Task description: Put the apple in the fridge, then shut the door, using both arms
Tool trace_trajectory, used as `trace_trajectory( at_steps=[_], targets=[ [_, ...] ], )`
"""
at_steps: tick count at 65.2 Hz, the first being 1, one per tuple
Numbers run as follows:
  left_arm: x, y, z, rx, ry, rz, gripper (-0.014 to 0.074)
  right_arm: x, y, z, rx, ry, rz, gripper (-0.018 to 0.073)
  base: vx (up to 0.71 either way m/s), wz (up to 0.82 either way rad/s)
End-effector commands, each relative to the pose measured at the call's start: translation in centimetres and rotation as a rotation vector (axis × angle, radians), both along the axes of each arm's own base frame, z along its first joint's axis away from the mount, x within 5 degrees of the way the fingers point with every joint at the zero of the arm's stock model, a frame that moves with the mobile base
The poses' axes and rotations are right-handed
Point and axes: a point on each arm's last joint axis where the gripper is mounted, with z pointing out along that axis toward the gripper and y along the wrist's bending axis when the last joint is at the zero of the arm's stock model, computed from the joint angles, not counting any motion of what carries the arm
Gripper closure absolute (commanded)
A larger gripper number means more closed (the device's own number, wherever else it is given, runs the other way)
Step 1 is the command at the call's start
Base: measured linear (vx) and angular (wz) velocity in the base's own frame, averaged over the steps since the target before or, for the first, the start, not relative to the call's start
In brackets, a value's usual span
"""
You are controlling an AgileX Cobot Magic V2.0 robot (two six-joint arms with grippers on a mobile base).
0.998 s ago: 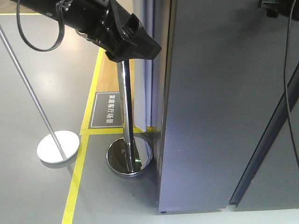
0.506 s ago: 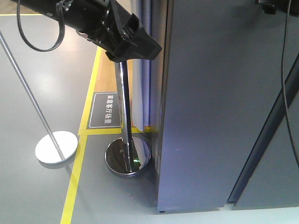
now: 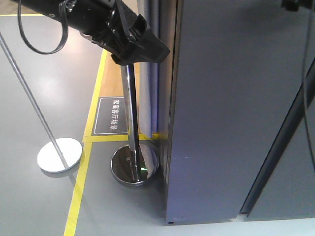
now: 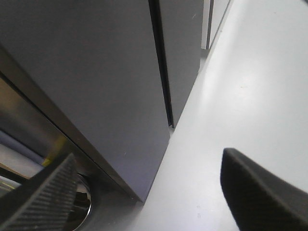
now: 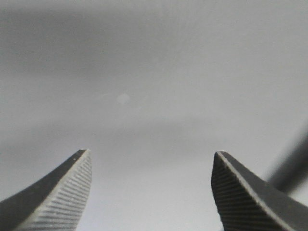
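The apple is out of view. The fridge [image 3: 221, 108] is a tall dark grey block filling the right of the front view. In the left wrist view its two grey fronts [image 4: 96, 72] meet at a thin dark seam, and no white inside shows. I cannot tell which front is the door. My left gripper [image 3: 142, 46] hangs open and empty by the fridge's left front corner, its fingers [image 4: 48, 197] wide apart above the pale floor. My right gripper [image 5: 151, 154] is open and empty, close to a plain grey surface. Only a black part of that arm [image 3: 295, 4] shows at the front view's top edge.
A chrome stanchion pole with a round mirror base [image 3: 135, 164] stands right against the fridge's left corner, under my left gripper. A thin slanted pole on a white disc base [image 3: 60, 155] stands further left. Yellow floor tape [image 3: 81, 182] and a dark floor sign [image 3: 112, 115] lie nearby.
The black part of the right arm at the top right has slid up and right, nearly out of the front view. The left arm has held still.
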Motion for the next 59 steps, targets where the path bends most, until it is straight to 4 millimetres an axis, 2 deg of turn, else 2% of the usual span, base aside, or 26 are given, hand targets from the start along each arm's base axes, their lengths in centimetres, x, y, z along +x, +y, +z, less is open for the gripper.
trace_trajectory(
  at_steps=[1,13,27,39,59],
  targets=[
    [-1.2,0.6,2.5,-0.09,-0.078,0.009,0.0013,-4.6,0.4,5.1,-0.028,-0.201,0.037,0.0052,0.0,0.0],
    [-1.2,0.6,2.5,-0.09,-0.078,0.009,0.0013,-10.6,1.1,5.7,0.012,-0.307,0.063,0.0052,0.0,0.0],
    [-1.2,0.6,2.5,-0.09,-0.078,0.009,0.0013,-16.5,1.6,4.0,0.034,-0.281,0.067,0.0052,0.0,0.0],
    [-1.2,0.6,2.5,-0.09,-0.078,0.009,0.0013,-19.9,1.7,2.7,-0.004,-0.273,0.076,0.0052,0.0,0.0],
    [-1.3,0.4,2.6,-0.108,-0.069,0.007,0.0013,-24.4,2.0,1.2,-0.036,-0.296,0.087,0.0052,0.0,0.0]
  ],
)
